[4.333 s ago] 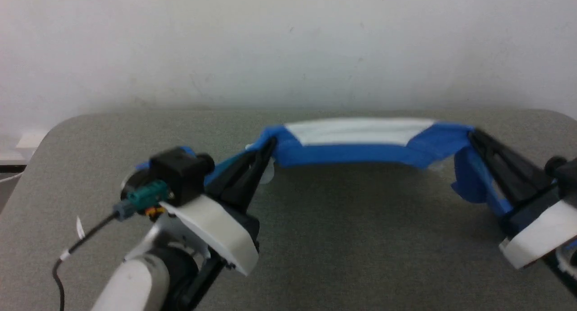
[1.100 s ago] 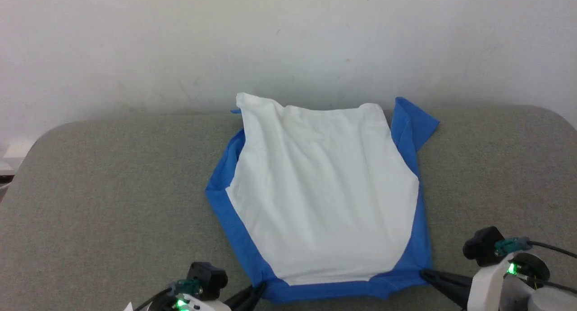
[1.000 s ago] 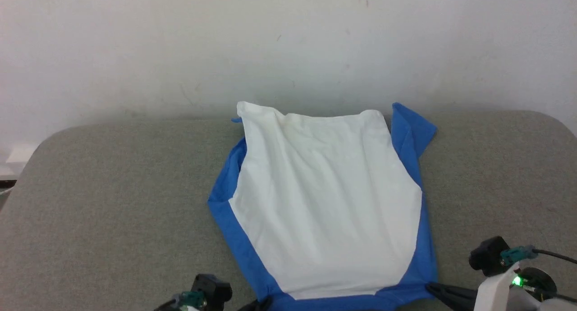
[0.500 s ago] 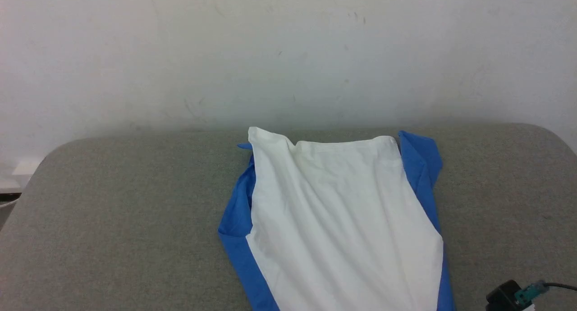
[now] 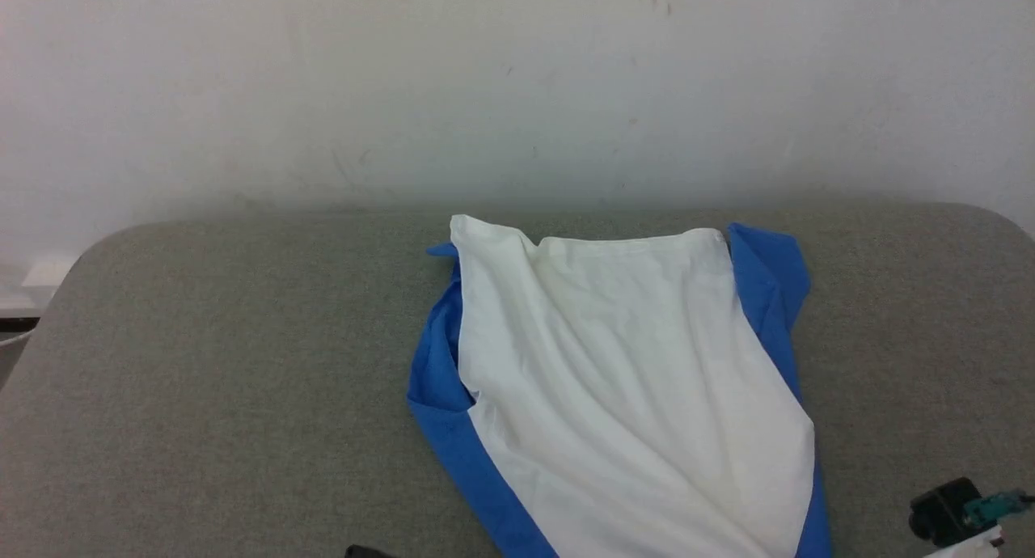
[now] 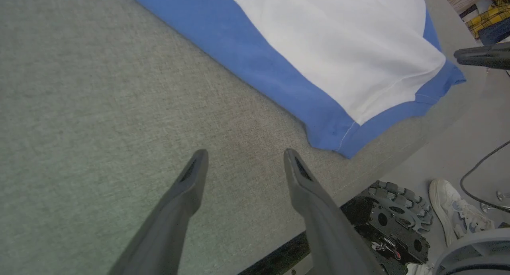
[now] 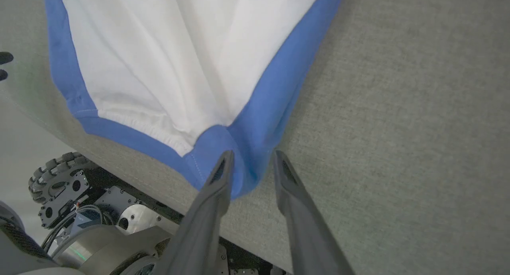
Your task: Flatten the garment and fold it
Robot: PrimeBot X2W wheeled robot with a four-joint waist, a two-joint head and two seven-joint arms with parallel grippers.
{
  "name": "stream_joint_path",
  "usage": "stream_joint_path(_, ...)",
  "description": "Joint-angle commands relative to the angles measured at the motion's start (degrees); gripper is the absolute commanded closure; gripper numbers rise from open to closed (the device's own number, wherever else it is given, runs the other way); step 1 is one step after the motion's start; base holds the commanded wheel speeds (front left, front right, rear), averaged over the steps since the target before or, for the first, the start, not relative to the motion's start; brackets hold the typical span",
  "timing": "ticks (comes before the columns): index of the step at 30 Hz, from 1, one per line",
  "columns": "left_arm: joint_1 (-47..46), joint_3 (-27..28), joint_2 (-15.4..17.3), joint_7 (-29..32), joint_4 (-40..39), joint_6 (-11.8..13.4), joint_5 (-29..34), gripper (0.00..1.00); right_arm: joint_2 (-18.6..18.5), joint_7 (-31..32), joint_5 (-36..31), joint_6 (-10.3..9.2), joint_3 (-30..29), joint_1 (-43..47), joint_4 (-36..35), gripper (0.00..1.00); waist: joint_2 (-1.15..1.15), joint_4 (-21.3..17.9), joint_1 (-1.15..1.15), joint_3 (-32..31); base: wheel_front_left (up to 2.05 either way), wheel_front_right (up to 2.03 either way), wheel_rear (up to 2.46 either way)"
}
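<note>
blue corner of the garment [image 7: 179, 59] is being straddled by the right gripper [image 7: 253, 153], fingers slightly parted; the left gripper [image 6: 244, 153], fingers wide apart, is being held beside the other corner.

No word, label, brand or number can be read in any view. The garment [image 5: 631, 396] lies plain white side up, edged in blue, on an unmarked grey table [image 5: 202, 364].
</note>
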Motion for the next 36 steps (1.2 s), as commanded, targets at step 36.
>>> stream_joint_path(36,-27.75,10.38,-5.41,-6.59,16.55,9.06,3.77,0.0,32.57,-27.99,-38.55,-0.12,-33.47,-2.74,-16.74,0.0,0.0,-5.03,-0.01,14.11,0.0,0.0,0.0)
